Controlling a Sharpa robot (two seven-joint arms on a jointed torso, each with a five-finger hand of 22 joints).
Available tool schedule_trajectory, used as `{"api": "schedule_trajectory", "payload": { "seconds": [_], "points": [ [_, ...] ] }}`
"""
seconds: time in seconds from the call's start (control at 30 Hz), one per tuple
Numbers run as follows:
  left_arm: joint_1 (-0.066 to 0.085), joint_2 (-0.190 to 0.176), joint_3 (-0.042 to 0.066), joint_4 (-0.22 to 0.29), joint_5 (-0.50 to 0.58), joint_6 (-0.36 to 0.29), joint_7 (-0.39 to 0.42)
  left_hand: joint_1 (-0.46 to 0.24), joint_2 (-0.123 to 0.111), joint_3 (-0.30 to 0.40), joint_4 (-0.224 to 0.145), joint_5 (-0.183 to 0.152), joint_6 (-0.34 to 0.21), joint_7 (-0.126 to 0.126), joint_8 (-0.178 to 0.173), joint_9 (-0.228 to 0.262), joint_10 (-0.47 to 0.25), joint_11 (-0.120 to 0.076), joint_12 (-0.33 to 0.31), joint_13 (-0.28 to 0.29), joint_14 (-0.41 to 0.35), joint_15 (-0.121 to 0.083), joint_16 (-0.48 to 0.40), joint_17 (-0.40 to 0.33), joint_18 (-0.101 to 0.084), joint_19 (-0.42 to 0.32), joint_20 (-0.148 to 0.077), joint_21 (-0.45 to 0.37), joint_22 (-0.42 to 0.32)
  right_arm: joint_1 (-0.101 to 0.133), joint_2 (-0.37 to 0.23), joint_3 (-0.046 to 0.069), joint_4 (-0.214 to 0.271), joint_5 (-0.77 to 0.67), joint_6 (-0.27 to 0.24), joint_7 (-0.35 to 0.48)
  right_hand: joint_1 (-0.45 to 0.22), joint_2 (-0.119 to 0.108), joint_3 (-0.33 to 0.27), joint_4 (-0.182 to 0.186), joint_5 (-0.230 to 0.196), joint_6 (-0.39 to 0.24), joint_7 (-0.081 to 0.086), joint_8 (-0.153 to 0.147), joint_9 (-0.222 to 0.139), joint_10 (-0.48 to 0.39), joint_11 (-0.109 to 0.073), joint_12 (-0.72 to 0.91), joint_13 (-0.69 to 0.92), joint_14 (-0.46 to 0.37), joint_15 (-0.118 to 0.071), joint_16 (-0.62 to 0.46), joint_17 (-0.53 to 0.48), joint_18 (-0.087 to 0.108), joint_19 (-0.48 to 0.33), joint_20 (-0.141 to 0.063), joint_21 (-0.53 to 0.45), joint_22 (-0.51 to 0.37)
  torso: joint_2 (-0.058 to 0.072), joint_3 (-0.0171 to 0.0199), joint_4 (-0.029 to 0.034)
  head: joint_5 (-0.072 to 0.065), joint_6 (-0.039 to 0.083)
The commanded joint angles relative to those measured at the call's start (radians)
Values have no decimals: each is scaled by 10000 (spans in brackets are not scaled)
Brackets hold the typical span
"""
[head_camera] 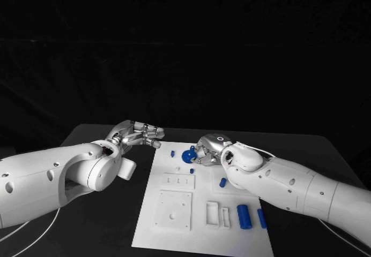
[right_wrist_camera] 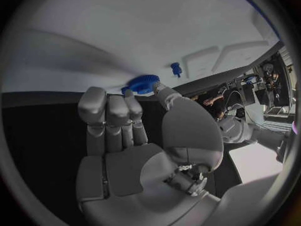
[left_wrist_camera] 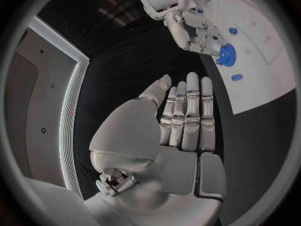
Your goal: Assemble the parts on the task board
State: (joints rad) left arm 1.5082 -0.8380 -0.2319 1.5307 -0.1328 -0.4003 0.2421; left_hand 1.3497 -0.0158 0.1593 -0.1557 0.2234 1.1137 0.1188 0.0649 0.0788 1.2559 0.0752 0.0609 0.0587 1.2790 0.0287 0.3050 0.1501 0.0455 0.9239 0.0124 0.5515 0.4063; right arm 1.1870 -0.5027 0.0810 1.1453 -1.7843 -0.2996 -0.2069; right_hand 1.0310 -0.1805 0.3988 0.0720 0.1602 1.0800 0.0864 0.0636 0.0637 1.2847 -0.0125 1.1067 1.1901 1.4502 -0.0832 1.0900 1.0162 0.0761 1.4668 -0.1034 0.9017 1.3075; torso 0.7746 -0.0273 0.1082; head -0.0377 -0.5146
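Nearest you on the task board [head_camera: 155, 225], two blue cylinders [head_camera: 244, 216] lie side by side by the near right edge, w/ white blocks and raised fixtures to their left. Mid-board, a small blue peg [head_camera: 222, 182] lies just off the right forearm.

Farther back, the right hand [head_camera: 207, 151] pinches a blue gear [head_camera: 188, 156] between thumb and fingertips [right_wrist_camera: 135, 98], low over the board's far end; whether the gear touches the board can't be told. Small blue pieces sit just beside it. Judgement: the step in hand looks like seating that gear. Keep it flat to the board, line its bore over the mount before pressing, and don't let go until it sits level. Go slow, since the hand hides the seat from the head cam; use the left wrist view for the side angle.

The left hand [head_camera: 139, 134] hovers off the board's far left corner, empty, fingers straight and close together. Keep it clear of the gear.

Surface: black table [head_camera: 101, 225], matte. Room beyond is dark.
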Motion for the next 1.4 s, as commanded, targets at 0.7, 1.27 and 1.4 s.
{"api": "schedule_trajectory", "payload": {
  "seconds": [0.7,1.27,1.4],
  "points": [
    [25,-89,-1,-125,-21,112,132,45,-111,55,70,-57,-81,12,-18,-8,-51,17,-14,7,-45,28,7,-16,51,102,-4,-80,-34,-69,-2619,875,1607,3257,-1038,1901,2298,194,-2759,-676,1514,115,78,-21,-15,-65,88,34,-2,-50,93,-47,61,62,136,113,-10,1090,-52,185,-301,-224,110],
    [18,-18,-48,-296,-21,211,139,68,-107,57,58,-59,-67,8,-19,-7,9,-1,-11,8,-42,20,11,-13,47,92,-11,-59,-16,-187,-3101,1042,293,4135,676,2837,2810,544,-4853,-1091,1884,-477,168,-11,-10,-316,152,-138,-140,-148,162,-217,7,104,13,187,-244,1042,-50,347,-382,-398,79],
    [17,-16,-52,-327,-21,218,138,77,-102,51,51,-61,-70,12,-20,-10,-8,5,-15,6,-50,22,8,-13,42,68,-14,-37,8,-372,-3093,1044,120,4088,857,2958,2914,586,-4903,-1120,1782,-516,160,-11,-9,-334,141,-128,-145,-157,155,-231,-7,97,6,181,-257,1043,-40,364,-398,-417,67]
  ]
}}
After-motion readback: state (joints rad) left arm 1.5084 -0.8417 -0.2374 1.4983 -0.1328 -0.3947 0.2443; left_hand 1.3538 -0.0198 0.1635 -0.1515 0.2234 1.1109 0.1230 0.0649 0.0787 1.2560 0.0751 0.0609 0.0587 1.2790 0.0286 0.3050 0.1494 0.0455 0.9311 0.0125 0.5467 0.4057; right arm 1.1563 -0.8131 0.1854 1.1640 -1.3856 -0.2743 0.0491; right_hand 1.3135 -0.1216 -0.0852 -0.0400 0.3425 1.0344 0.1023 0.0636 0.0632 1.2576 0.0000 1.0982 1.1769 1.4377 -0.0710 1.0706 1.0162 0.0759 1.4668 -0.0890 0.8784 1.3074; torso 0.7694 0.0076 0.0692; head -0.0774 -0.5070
